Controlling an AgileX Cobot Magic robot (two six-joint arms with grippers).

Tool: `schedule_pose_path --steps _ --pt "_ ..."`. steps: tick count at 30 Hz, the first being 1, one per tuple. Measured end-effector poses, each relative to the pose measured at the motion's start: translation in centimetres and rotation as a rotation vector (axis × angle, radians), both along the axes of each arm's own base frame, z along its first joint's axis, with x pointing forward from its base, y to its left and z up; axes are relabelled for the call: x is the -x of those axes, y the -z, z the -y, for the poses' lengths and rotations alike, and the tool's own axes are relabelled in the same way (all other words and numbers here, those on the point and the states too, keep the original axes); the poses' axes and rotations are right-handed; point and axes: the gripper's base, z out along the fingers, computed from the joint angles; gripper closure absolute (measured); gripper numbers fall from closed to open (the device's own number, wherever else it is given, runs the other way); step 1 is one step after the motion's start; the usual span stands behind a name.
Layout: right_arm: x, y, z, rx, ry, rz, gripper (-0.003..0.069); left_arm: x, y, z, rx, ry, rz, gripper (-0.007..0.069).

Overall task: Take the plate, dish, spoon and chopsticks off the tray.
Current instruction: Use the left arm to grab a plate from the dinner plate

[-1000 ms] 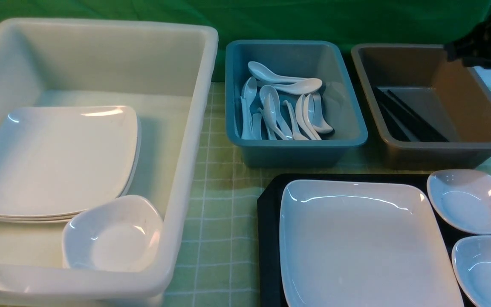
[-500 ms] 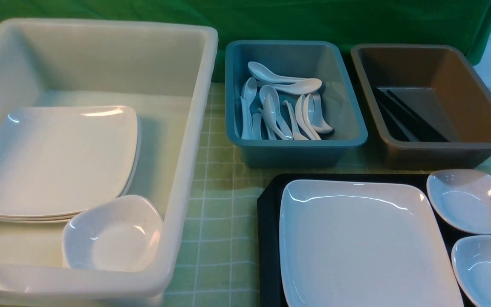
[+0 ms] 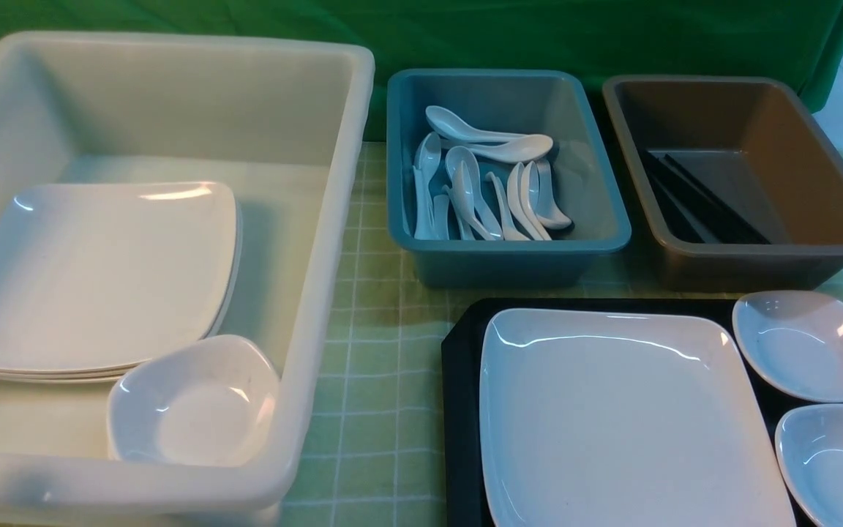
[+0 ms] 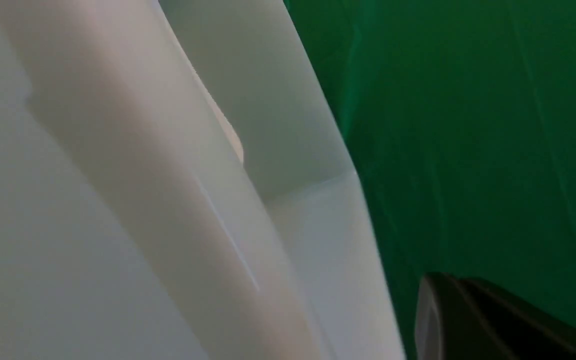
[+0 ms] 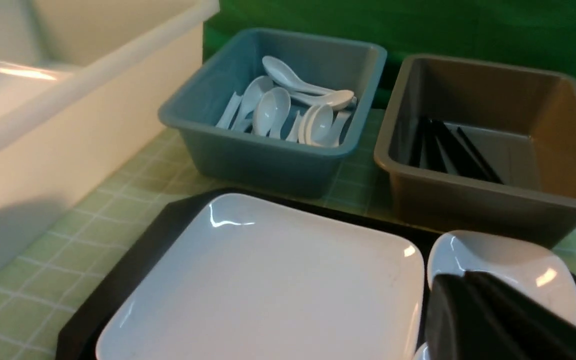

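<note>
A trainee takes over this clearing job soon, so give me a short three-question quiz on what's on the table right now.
1. How many small dishes show on the tray beside the plate?
2. True or false: the chopsticks lie in the brown tub.
3. Which container holds the spoons? A. brown tub B. blue tub C. tray
Key: 1. two; 2. true; 3. B.
</note>
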Motion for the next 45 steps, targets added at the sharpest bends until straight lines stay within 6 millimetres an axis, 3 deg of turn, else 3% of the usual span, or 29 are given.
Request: schedule_pose_path --steps 18,21,22,24,25,26,27,28,29,32,33,36,37,40,44,45 --pt "-0.2 0.4 -0.1 0.039 -0.007 0.011 0.0629 0.2 -1.6 -0.8 0.254 -0.066 0.14 0.0624" --pt "-0.2 0.4 -0.1 0.051 -0.01 0.017 0.0628 0.8 -3.9 -0.3 0.14 -0.015 0.14 0.0624" --pt "-0.2 0.4 -0.1 0.055 -0.01 0.021 0.0628 1.5 -6.6 0.2 0.04 0.019 0.147 0.0624" --pt "-0.2 0.4 -0.1 0.06 -0.011 0.022 0.0627 1.9 -8.2 0.4 -0.014 0.038 0.129 0.0624" --pt "-0.2 0.4 -0.1 0.066 -0.013 0.026 0.0625 2.0 -10.3 0.9 -0.097 0.083 0.059 0.0624" --pt "-0.2 0.4 -0.1 0.071 -0.014 0.028 0.0623 1.5 -11.5 1.3 -0.172 0.139 -0.031 0.0624" --pt "-0.2 0.4 -0.1 0.073 -0.014 0.029 0.0622 1.5 -11.5 1.3 -0.172 0.139 -0.031 0.0624" --pt "-0.2 0.4 -0.1 0.075 -0.015 0.03 0.0619 0.6 -13.1 2.3 -0.254 0.268 -0.162 0.0624" --pt "-0.2 0.4 -0.1 0.075 -0.015 0.03 0.0618 0.2 -13.0 2.5 -0.277 0.301 -0.206 0.0624" --pt "-0.2 0.4 -0.1 0.077 -0.015 0.031 0.061 -2.7 -13.6 5.0 -0.35 0.7 -0.403 0.0623" --pt "-0.2 0.4 -0.1 0.077 -0.015 0.031 0.061 -3.1 -13.6 5.2 -0.376 0.749 -0.404 0.0623" --pt "-0.2 0.4 -0.1 0.078 -0.014 0.031 0.0606 -6.9 -12.2 6.3 -0.373 1.0 -0.445 0.0623" --pt "-0.2 0.4 -0.1 0.078 -0.014 0.031 0.0606 -7.1 -12.1 6.4 -0.367 1.012 -0.45 0.0623" --pt "-0.3 0.5 -0.1 0.078 -0.015 0.028 0.06 -10.4 -9.9 7.1 -0.256 1.132 -0.55 0.0623" --pt "-0.4 0.8 -0.1 0.082 -0.015 0.019 0.0594 -11.0 -8.9 9.2 -0.259 1.198 -0.592 0.0623" --pt "-0.4 1.0 -0.1 0.084 -0.014 0.016 0.0591 -10.8 -8.6 10.7 -0.275 1.21 -0.602 0.0623"
